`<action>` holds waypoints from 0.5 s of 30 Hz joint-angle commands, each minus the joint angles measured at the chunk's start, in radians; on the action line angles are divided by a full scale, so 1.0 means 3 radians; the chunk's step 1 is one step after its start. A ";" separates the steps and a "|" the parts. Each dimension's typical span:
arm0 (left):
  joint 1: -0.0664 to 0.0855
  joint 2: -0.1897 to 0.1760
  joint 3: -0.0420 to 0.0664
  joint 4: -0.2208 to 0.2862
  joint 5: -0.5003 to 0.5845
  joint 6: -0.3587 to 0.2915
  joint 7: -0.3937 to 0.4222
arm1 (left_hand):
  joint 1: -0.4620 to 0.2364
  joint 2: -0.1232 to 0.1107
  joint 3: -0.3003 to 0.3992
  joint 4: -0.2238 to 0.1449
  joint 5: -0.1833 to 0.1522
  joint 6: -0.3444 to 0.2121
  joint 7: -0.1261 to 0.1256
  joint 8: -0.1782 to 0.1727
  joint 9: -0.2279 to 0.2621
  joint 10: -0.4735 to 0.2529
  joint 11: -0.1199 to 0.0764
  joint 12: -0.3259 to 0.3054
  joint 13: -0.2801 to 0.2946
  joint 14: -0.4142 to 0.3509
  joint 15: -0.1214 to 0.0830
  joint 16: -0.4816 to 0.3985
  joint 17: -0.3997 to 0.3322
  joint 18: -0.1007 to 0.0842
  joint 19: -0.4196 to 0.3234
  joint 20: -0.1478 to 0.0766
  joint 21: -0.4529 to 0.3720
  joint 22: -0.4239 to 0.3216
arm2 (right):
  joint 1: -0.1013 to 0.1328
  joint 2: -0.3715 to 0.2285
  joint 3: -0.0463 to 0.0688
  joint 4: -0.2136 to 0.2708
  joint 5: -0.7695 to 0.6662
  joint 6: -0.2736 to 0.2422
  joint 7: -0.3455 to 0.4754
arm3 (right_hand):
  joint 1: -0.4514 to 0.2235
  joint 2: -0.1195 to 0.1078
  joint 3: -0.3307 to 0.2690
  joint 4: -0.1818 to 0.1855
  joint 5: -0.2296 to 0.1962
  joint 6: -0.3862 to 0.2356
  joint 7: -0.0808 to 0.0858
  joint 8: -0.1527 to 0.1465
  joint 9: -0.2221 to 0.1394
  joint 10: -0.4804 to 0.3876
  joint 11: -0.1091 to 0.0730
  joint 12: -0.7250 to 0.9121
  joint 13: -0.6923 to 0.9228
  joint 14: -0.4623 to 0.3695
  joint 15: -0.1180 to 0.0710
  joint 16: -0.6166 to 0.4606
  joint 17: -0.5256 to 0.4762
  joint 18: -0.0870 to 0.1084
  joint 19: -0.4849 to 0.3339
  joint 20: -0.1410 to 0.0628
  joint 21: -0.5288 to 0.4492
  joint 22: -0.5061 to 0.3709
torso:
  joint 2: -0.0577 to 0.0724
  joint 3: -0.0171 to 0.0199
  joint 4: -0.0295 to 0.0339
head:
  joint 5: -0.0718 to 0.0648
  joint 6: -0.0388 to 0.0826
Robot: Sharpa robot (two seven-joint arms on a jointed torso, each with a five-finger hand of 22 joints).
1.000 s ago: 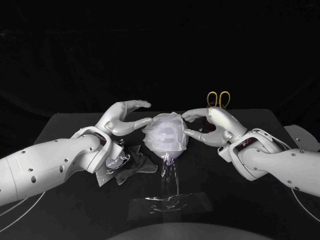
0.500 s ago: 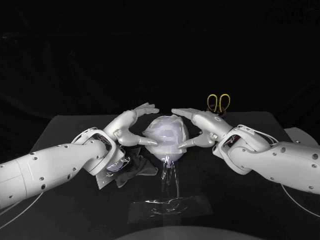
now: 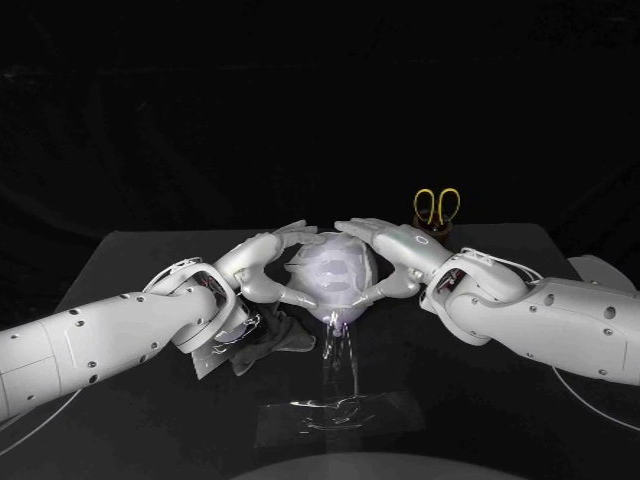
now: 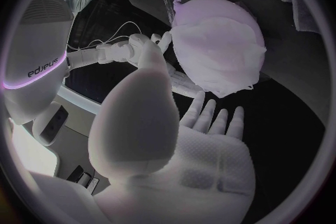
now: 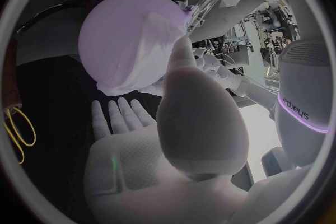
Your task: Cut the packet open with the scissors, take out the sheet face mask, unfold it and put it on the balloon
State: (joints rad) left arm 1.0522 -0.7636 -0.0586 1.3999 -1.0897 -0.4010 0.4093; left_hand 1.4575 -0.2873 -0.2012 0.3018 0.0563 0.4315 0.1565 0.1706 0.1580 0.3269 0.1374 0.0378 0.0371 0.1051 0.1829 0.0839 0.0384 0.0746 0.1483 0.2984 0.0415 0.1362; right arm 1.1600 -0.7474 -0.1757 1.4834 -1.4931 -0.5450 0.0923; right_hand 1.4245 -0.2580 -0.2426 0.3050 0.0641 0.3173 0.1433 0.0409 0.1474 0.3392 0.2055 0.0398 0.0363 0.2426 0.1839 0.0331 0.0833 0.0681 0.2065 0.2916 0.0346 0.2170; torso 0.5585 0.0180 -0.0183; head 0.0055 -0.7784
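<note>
— How far along?
— Nearly done, I'd say. Above the table, the left hand and right hand cup the balloon, fingers spread wide, gripping nothing. The sheet face mask drapes it.
— Left?
— Smoothing, perhaps. The packet lies aside and the scissors stand behind.

1. The balloon looks like smooth, faintly glossy rubber.
2. The sheet face mask is white, cloth-like and wrinkled.
3. The left hand and right hand have matt silvery shells and finely textured palms.
4. The desk is matt black.
5. The scissors have glossy yellow plastic handles.
</note>
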 commanded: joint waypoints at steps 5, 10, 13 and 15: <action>0.0000 -0.0013 0.0003 -0.0010 -0.0026 0.0103 -0.0011 | 0.0001 0.0073 0.0062 0.0005 0.0007 0.0048 0.0116 0.0031 0.0013 0.0044 0.0055 0.0005 0.0006 0.0068 0.0010 0.0034 0.0016 -0.0043 -0.0003 -0.0012 -0.0010 0.0001 | -0.0002 0.0010 0.0002 -0.0025 -0.0049 0.0191 -0.0066 | -0.0122 0.0051 0.0043 -0.0008 0.0018 0.0020 0.0377 0.0009 0.0010 0.0054 0.0027 -0.0002 0.0009 0.0021 0.0028 0.0005 0.0002 -0.0005 0.0006 0.0000 0.0001 0.0004 | -0.0002 0.0003 -0.0001 | 0.0004 -0.0014; -0.0001 -0.0031 0.0002 -0.0016 -0.0019 0.0134 -0.0016 | 0.0022 0.0119 0.0103 0.0003 0.0003 0.0076 0.0141 0.0043 0.0023 0.0089 0.0081 0.0007 0.0009 0.0176 0.0042 0.0092 0.0047 -0.0039 -0.0005 -0.0011 -0.0002 -0.0030 | -0.0006 0.0020 0.0002 -0.0042 -0.0037 0.0263 -0.0089 | -0.0161 0.0106 0.0088 -0.0010 0.0011 0.0050 0.0393 0.0019 0.0018 0.0092 0.0042 0.0001 0.0011 0.0051 0.0042 0.0011 0.0006 0.0001 0.0025 -0.0001 0.0006 0.0008 | -0.0004 0.0004 -0.0001 | 0.0008 -0.0025; -0.0002 -0.0038 0.0002 -0.0028 -0.0009 0.0153 -0.0021 | 0.0031 0.0144 0.0126 0.0003 0.0000 0.0088 0.0149 0.0048 0.0027 0.0111 0.0088 0.0009 0.0010 0.0226 0.0052 0.0118 0.0060 -0.0045 -0.0007 -0.0010 -0.0002 -0.0037 | -0.0007 0.0025 0.0002 -0.0049 -0.0034 0.0311 -0.0106 | -0.0185 0.0159 0.0130 -0.0011 0.0000 0.0087 0.0408 0.0031 0.0028 0.0147 0.0056 0.0008 0.0016 0.0093 0.0054 0.0019 0.0014 0.0006 0.0036 -0.0002 0.0009 0.0009 | -0.0004 0.0003 -0.0001 | 0.0007 -0.0026; -0.0003 -0.0041 0.0002 -0.0040 -0.0001 0.0165 -0.0024 | 0.0037 0.0180 0.0159 0.0002 -0.0003 0.0088 0.0160 0.0047 0.0027 0.0157 0.0101 0.0015 0.0014 0.0326 0.0075 0.0171 0.0086 -0.0048 -0.0016 -0.0011 -0.0006 -0.0048 | -0.0008 0.0028 0.0001 -0.0053 -0.0033 0.0339 -0.0116 | -0.0191 0.0168 0.0139 -0.0012 -0.0002 0.0096 0.0414 0.0033 0.0029 0.0165 0.0061 0.0009 0.0017 0.0106 0.0060 0.0021 0.0016 0.0007 0.0040 -0.0001 0.0010 0.0009 | -0.0004 0.0002 0.0000 | 0.0011 -0.0024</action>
State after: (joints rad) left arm 1.0514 -0.7763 -0.0588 1.3886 -1.0940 -0.3748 0.4020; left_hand 1.4684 -0.2446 -0.1589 0.3020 0.0563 0.4521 0.1575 0.1786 0.1653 0.3675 0.1666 0.0378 0.0407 0.1917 0.2030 0.1289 0.0615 0.0746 0.1483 0.2984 0.0415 0.1229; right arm 1.1582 -0.7407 -0.1759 1.4685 -1.4943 -0.4868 0.0708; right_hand 1.3679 -0.2153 -0.2045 0.3010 0.0640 0.3396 0.1464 0.0465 0.1553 0.3842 0.2250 0.0398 0.0401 0.2696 0.2022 0.0331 0.0872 0.0678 0.2143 0.2917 0.0346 0.2186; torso 0.5573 0.0187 -0.0186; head 0.0079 -0.7859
